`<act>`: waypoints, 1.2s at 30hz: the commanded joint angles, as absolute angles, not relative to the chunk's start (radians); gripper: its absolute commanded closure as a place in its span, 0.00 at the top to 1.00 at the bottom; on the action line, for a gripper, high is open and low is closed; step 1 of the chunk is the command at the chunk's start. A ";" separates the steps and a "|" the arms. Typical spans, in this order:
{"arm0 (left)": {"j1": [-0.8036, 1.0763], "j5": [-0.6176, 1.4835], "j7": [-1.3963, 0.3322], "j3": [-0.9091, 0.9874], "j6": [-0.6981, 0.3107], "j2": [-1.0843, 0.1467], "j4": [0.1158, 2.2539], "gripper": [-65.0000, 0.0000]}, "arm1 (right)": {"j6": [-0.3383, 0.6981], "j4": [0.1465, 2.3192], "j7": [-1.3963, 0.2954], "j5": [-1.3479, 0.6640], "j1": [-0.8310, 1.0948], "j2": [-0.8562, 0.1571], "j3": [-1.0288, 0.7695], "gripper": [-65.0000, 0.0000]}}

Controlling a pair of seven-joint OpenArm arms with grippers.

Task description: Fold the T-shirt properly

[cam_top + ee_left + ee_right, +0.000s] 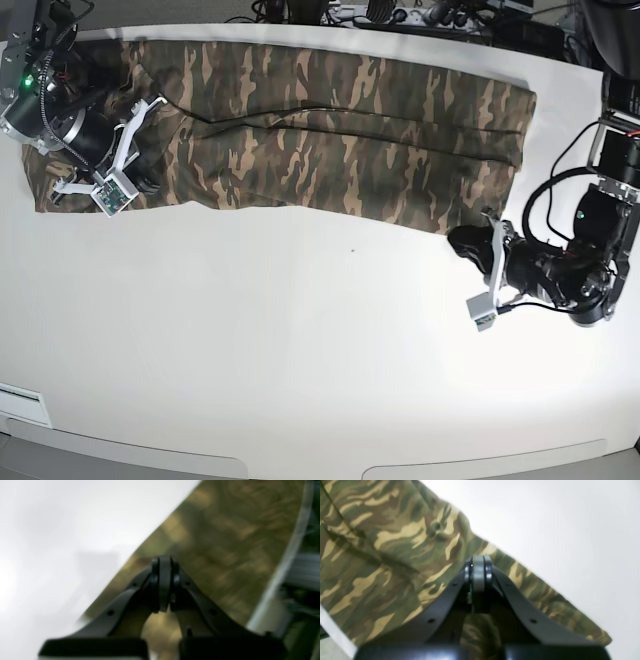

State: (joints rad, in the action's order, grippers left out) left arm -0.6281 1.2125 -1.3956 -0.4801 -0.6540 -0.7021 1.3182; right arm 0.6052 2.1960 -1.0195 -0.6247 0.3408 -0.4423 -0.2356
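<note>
The camouflage T-shirt [330,150] lies as a long flat band across the back of the white table [300,330]. My right gripper [148,185] is at the band's left end by its near edge. In the right wrist view its jaws [478,562] are shut, with the T-shirt [382,555] lying below the fingers. My left gripper [462,240] is at the band's near right corner. In the blurred left wrist view its jaws [163,565] are shut over the T-shirt [225,542] close to the cloth's edge.
Cables and dark equipment [430,15] crowd the space behind the table's back edge. The table's edge [287,562] runs just beyond the shirt in the left wrist view. Bare white tabletop [557,530] stretches in front of the shirt.
</note>
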 commanded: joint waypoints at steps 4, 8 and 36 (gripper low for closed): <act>-0.681 1.484 -1.396 -0.467 -0.698 -0.768 1.330 0.00 | 0.517 2.210 -0.981 -0.559 0.321 -0.455 -0.244 0.00; -0.641 1.484 -1.396 -0.467 -0.698 -0.768 1.375 0.00 | 0.555 2.210 -0.973 -0.579 0.323 -0.455 -0.245 0.00; -0.207 1.091 -1.259 -0.467 -0.680 -0.817 1.555 0.00 | 0.426 1.940 -0.907 -0.456 0.480 -0.443 -0.327 0.00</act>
